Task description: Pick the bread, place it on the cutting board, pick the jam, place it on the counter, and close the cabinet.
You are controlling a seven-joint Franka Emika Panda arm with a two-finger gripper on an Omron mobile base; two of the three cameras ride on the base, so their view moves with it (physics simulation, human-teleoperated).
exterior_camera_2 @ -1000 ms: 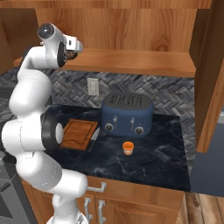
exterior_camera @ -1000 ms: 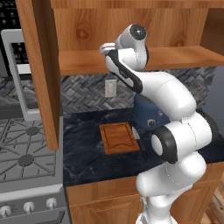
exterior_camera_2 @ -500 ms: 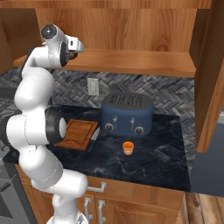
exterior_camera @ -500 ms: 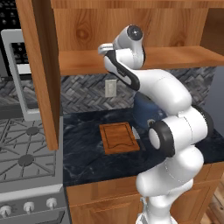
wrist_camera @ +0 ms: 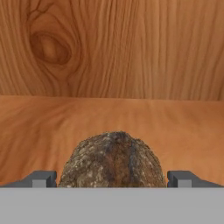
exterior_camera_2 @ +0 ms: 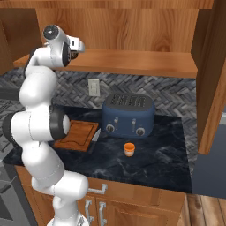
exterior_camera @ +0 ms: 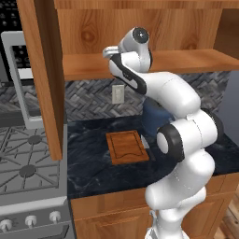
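1. The hand [wrist_camera: 112,183] is up at the cabinet's [exterior_camera_2: 132,26] inner shelf [exterior_camera_2: 145,62], with its two finger tips [wrist_camera: 41,179] set wide, one on each side of the bread [wrist_camera: 113,159]. Whether they touch the bread cannot be told.
2. The bread, a dark brown mottled lump, sits on the shelf between the finger tips, in front of the wooden back wall.
3. The cutting board [exterior_camera: 126,147] lies flat on the dark marbled tabletop [exterior_camera_2: 167,154], bare on top, just left of the blue toaster [exterior_camera_2: 129,115].
4. The jam [exterior_camera_2: 129,149], a small orange jar, stands upright on the tabletop in front of the toaster, apart from it.
5. The cabinet doors [exterior_camera: 44,70] stand open on both sides.
6. A gas stove [exterior_camera: 25,163] adjoins the tabletop on the left.
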